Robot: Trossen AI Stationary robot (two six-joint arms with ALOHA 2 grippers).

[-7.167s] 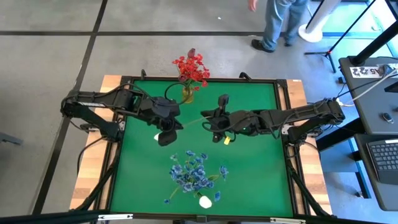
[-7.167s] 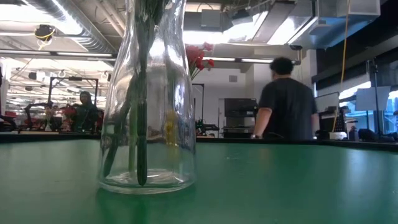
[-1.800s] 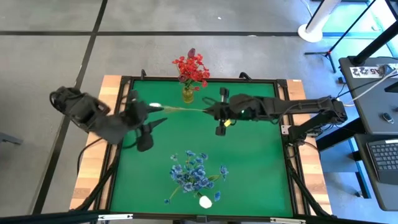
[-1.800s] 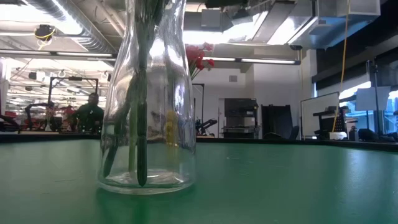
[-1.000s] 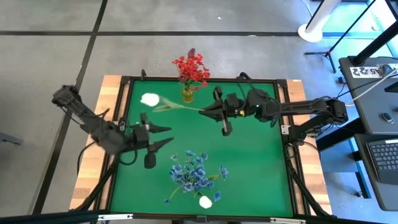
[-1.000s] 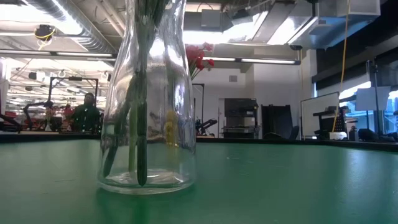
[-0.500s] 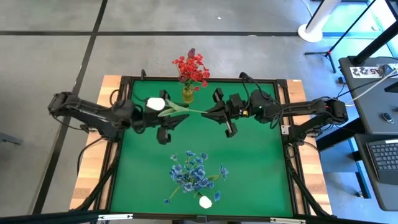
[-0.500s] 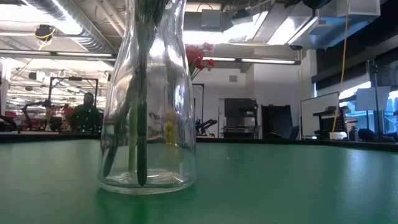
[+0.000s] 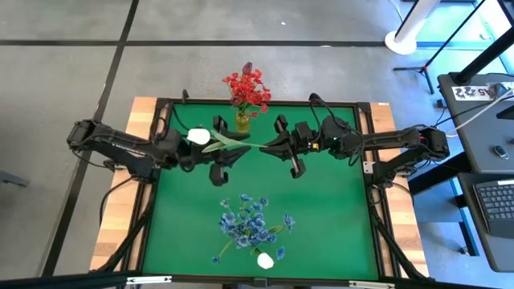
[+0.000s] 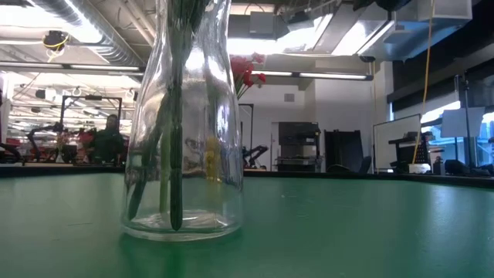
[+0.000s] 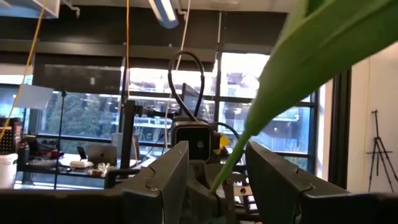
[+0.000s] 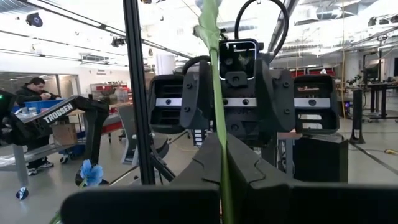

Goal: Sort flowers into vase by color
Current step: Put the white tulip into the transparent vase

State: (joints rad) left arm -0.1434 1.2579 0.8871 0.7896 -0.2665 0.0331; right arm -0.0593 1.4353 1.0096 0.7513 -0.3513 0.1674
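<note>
At the table's far edge, the red flowers (image 9: 247,87) already stand in a small yellow vase (image 9: 242,122), and the blue flowers (image 9: 250,221) fill the clear glass vase (image 10: 183,123) nearer the camera side, with one white tulip (image 9: 264,260) lying just beside them (whether it sits in that vase I cannot tell). I judge the sorting largely done; the second white tulip (image 9: 198,136) is still in the air. The right gripper (image 9: 271,145) has its fingers pressed together on the stem's end, the stem running straight out from between them. The left gripper (image 9: 210,146) faces it with fingers spread, the leafy stem passing between them without a visible pinch; the bloom lies just behind those fingers, by the wrist.
</note>
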